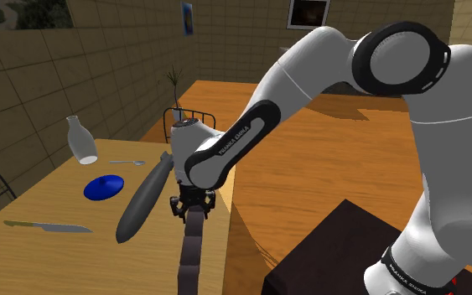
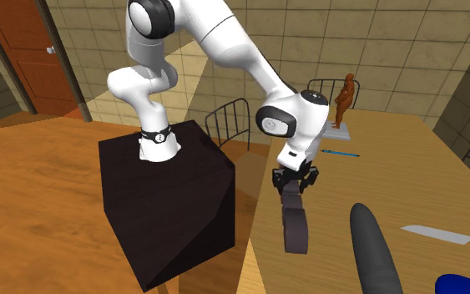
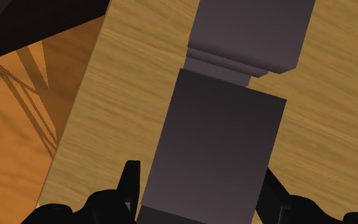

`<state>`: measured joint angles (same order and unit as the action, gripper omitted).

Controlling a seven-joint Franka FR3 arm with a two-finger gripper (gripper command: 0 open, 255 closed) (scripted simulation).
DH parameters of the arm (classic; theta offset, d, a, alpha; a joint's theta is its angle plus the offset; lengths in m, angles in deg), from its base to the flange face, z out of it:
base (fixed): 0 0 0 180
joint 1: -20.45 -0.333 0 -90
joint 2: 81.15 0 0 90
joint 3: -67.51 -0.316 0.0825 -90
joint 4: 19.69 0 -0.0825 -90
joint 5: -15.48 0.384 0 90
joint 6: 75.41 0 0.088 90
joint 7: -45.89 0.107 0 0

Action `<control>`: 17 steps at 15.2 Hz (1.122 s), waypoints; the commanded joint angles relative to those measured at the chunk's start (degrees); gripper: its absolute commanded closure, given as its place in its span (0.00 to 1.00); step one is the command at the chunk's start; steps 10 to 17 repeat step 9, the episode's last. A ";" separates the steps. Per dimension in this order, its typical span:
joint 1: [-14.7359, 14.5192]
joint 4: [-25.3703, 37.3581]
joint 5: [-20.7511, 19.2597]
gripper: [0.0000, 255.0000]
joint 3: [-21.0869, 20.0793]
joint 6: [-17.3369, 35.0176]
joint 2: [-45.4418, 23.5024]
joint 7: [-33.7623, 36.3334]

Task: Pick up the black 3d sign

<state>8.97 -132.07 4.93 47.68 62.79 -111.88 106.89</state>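
The black 3d sign (image 1: 192, 251) is a long, dark grey slab with a stepped section, reaching from my gripper (image 1: 192, 205) toward the shoulder view's lower edge, by the wooden table's (image 1: 41, 260) side edge. In the second exterior view the sign (image 2: 295, 225) extends below my gripper (image 2: 295, 182). In the wrist view the sign (image 3: 215, 140) lies between my fingers, and the gripper (image 3: 199, 186) is open around its two long sides. I cannot tell whether its far end rests on the table.
A dark torpedo-shaped object (image 1: 143, 201) lies close beside the sign. Further along the table are a blue plate (image 1: 103, 187), a knife (image 1: 45, 226), a spoon (image 1: 127, 162) and a white bottle (image 1: 80, 140). The black stand (image 2: 166, 200) sits beside the table; a brown figurine (image 2: 347, 96) stands at the far end.
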 commanded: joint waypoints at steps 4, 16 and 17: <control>0.63 -0.05 1.27 1.00 -0.98 -2.78 3.04 -0.57; 1.03 0.10 2.05 1.00 -1.50 -4.59 4.77 -1.00; 1.03 0.10 2.05 1.00 -1.50 -4.59 4.77 -1.00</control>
